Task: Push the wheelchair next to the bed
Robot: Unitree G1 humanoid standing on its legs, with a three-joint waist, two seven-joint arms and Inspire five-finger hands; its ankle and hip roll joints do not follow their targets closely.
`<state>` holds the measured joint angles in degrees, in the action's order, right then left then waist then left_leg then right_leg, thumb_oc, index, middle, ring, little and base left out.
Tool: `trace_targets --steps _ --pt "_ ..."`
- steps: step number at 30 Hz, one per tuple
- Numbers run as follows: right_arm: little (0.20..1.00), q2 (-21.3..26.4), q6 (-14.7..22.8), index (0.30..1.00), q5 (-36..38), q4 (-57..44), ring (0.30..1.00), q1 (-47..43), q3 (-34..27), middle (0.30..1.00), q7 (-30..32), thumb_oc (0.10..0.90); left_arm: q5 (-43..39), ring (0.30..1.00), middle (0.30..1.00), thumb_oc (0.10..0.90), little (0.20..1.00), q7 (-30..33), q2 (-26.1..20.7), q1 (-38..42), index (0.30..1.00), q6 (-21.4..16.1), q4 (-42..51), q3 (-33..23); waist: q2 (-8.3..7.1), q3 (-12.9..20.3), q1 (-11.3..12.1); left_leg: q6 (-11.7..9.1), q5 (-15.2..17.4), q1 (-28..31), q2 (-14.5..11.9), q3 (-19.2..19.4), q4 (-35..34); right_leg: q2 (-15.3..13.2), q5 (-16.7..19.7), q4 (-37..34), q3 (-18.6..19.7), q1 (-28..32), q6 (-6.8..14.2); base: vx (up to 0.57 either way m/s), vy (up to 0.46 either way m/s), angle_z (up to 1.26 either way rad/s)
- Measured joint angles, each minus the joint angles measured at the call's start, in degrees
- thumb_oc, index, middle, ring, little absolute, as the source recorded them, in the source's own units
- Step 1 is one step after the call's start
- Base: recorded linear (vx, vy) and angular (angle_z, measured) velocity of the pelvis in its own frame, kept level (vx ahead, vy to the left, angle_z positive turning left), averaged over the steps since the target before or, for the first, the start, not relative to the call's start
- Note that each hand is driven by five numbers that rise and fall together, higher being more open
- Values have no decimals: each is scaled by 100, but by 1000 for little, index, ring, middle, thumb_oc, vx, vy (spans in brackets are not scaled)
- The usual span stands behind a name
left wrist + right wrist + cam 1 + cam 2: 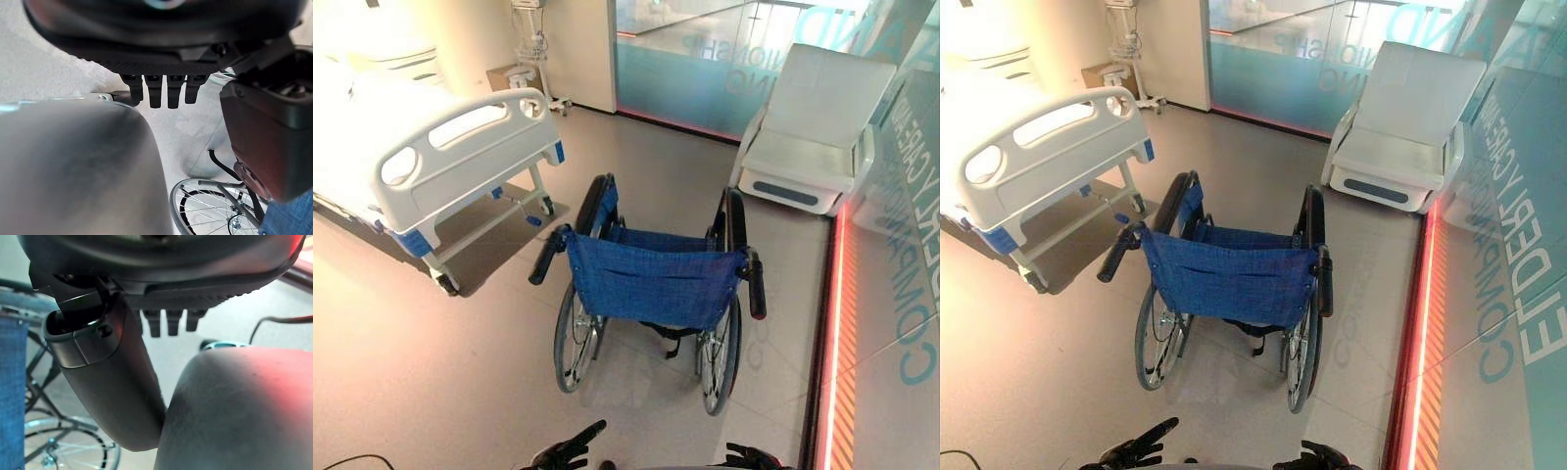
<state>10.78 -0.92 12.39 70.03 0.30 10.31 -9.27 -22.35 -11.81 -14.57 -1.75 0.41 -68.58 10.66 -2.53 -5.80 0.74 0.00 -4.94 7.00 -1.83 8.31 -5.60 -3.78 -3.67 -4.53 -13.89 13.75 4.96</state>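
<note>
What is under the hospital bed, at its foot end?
Under the hospital bed I see bare floor, frame legs and castor wheels. Further under the mattress it is hidden by the footboard.

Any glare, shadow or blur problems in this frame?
Left eye view: the bed mattress is blown out white, and a shadow lies on the floor under it. The wheelchair is evenly lit and sharp. Left wrist view: the near grey bulk is out of focus, the wheel clearer.

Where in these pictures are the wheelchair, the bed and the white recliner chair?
wheelchair (pixel 651 279): left eye view, on its blue backrest.
bed (pixel 460 162): left eye view, on its white footboard.
white recliner chair (pixel 1386 157): right eye view, on its seat.
</note>
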Motion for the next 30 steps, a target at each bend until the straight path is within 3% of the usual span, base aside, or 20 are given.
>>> trace_targets --steps 30 --pt "900 163 -4 900 1 -40 900 14 -18 900 -15 800 -113 900 900 800 900 372 -37 -18 900 -23 10 -212 7 139 6 5 2 10 -5 10 -1 -11 4 17 11 -5 4 0 0 0"
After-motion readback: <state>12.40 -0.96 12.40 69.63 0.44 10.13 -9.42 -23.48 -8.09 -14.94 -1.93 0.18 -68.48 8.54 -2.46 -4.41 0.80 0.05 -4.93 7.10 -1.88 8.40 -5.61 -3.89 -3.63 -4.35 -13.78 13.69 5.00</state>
